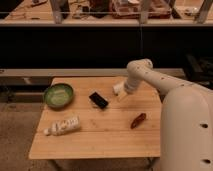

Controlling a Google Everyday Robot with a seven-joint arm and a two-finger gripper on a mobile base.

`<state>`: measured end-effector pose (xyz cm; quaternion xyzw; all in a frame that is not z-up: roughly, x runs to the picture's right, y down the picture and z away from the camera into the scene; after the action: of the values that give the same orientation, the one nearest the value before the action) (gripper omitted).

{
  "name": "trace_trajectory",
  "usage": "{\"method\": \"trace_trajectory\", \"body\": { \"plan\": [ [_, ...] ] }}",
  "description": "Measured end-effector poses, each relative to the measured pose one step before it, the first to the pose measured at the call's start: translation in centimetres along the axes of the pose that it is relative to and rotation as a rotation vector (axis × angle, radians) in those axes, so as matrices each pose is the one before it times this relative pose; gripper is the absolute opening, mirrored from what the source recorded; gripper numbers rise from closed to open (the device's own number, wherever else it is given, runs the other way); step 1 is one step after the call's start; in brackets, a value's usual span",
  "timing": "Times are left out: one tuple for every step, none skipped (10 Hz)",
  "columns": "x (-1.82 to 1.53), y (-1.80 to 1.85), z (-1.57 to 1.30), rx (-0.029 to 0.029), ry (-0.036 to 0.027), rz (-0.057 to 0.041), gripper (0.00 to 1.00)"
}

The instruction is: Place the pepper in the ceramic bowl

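Note:
The pepper [138, 120] is a small dark red-brown tapered thing lying on the wooden table [100, 137] at the right, near the arm's base. The ceramic bowl [58, 95] is round and green with a paler inside, and stands at the table's left back. My gripper [120, 92] hangs from the white arm above the table's back middle, right of a flat black object. It is up and left of the pepper and well right of the bowl. Nothing shows in it.
A flat black rectangular object [98, 100] lies mid-table between the bowl and the gripper. A white bottle [63, 126] lies on its side at the front left. The white arm [165, 82] reaches in from the right. A dark counter runs behind the table.

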<state>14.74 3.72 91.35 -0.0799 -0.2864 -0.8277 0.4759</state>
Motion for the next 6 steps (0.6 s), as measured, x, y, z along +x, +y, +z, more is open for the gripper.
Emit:
{"method": "trace_trajectory", "body": {
  "plan": [
    [0.268, -0.310, 0.032, 0.00268, 0.00158, -0.00461, 0.80],
    [0.052, -0.066, 0.015, 0.00063, 0.00011, -0.00091, 0.80],
    [-0.045, 0.056, -0.001, -0.00051, -0.00026, 0.00082, 0.80],
    [-0.044, 0.062, -0.027, -0.00045, 0.00015, 0.00109, 0.80],
    [-0.008, -0.004, 0.013, 0.00017, -0.00021, 0.00009, 0.80],
    [0.007, 0.000, 0.001, -0.00024, -0.00018, -0.00013, 0.80]
  ]
}}
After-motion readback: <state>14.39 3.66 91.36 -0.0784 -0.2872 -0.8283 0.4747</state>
